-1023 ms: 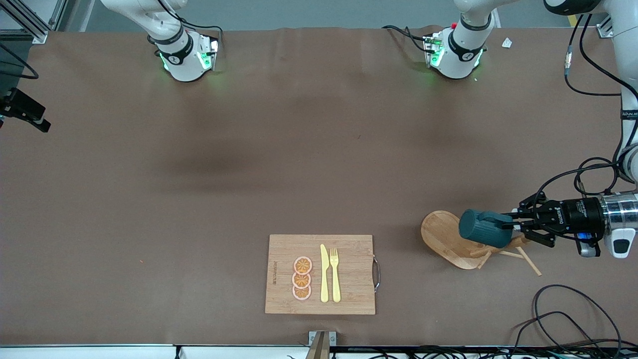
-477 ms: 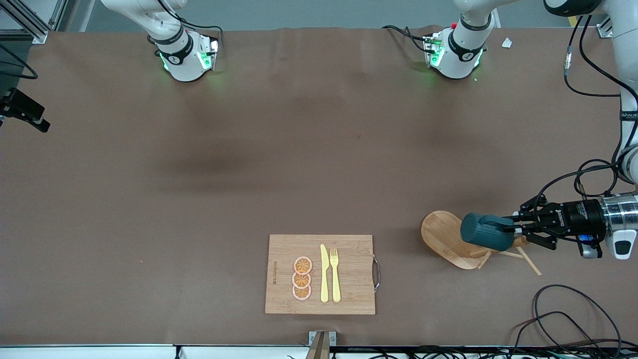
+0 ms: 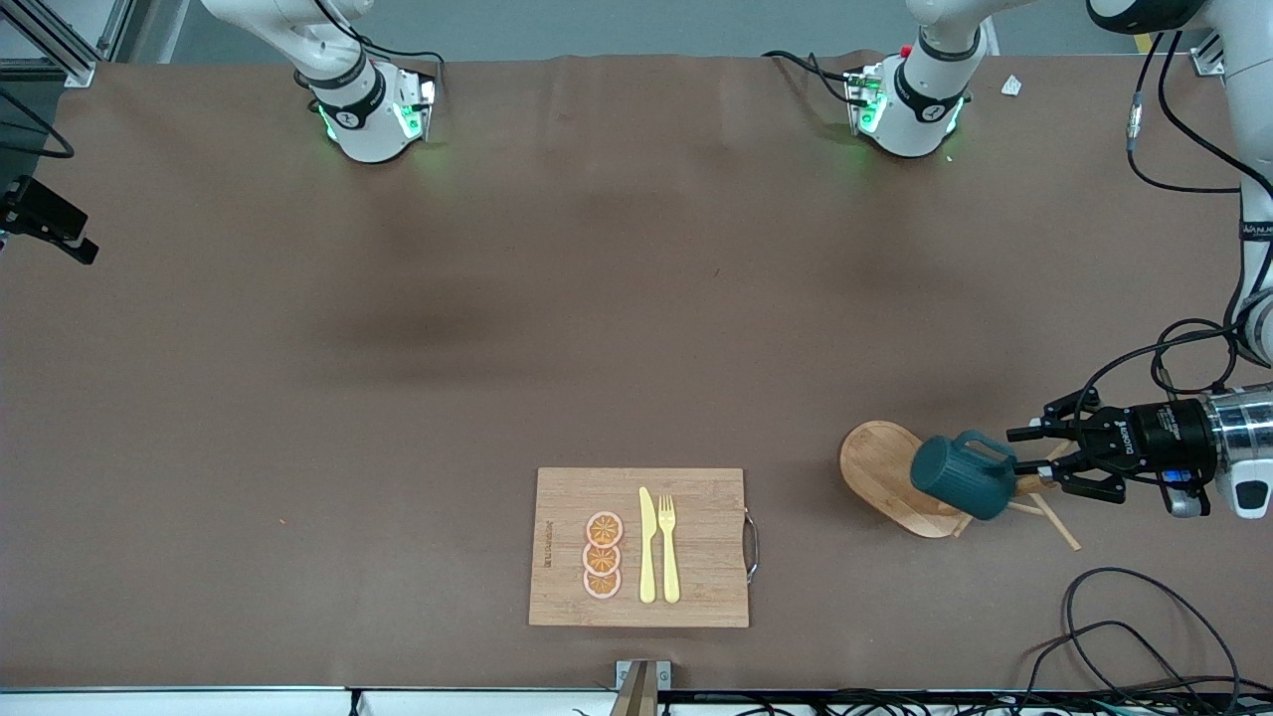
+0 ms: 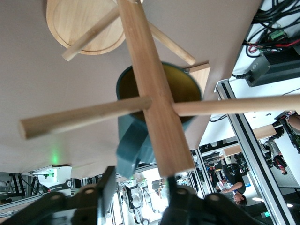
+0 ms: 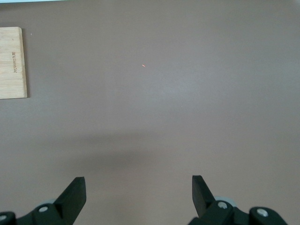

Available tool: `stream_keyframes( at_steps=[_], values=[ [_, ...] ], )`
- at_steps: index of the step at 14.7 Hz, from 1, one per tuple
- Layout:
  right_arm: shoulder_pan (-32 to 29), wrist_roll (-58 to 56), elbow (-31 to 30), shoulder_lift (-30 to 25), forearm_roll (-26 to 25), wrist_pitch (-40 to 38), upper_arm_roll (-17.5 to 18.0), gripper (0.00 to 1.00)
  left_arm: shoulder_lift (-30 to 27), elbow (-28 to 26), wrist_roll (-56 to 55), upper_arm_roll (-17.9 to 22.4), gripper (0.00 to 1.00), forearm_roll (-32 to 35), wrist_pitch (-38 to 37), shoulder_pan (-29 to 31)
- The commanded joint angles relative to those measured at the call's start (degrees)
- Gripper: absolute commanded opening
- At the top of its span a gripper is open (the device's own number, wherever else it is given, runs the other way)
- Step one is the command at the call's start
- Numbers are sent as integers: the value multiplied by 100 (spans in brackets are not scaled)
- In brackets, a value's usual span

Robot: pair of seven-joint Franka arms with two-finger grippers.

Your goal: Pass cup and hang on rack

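Observation:
The dark teal ribbed cup [image 3: 960, 475] hangs tilted on the light wooden rack [image 3: 877, 473], beside its post, with its handle uppermost. In the left wrist view the cup [image 4: 140, 93] shows its yellowish inside past the rack's post [image 4: 150, 93], and its handle sits by a peg [image 4: 79, 117]. My left gripper [image 3: 1024, 455] is open and just clear of the cup, on the side toward the left arm's end of the table; its jaws [image 4: 138, 187] stand apart and hold nothing. My right gripper [image 5: 138, 187] is open and empty above bare table, and is at the left edge of the front view.
A wooden cutting board [image 3: 636, 547] with orange slices, a yellow knife and a fork lies near the front edge; its corner shows in the right wrist view [image 5: 11, 61]. Loose black cables [image 3: 1144, 626] lie at the left arm's end of the table.
My left gripper has opened and let go of the cup, then drawn back a little. The cup has dropped and tilted on the rack.

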Motion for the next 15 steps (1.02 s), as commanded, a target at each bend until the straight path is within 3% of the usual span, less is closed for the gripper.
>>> stream_keyframes(
  at_steps=[1,9,12,15],
  values=[
    [-137,-46,73,65,-1,-9,75,100,-237,58,-62,-47,100,-7,22,-40],
    [-137,-46,82,74,-10,8,75,100,-1256,58,-18,-74,100,2310,13,-1251],
    [-137,-46,73,74,-10,8,75,100,-1599,49,25,-91,100,3732,-4,-1936],
    [-145,-54,73,83,-1,17,75,100,-1977,31,795,-249,100,5367,-83,-2386]
  ],
)
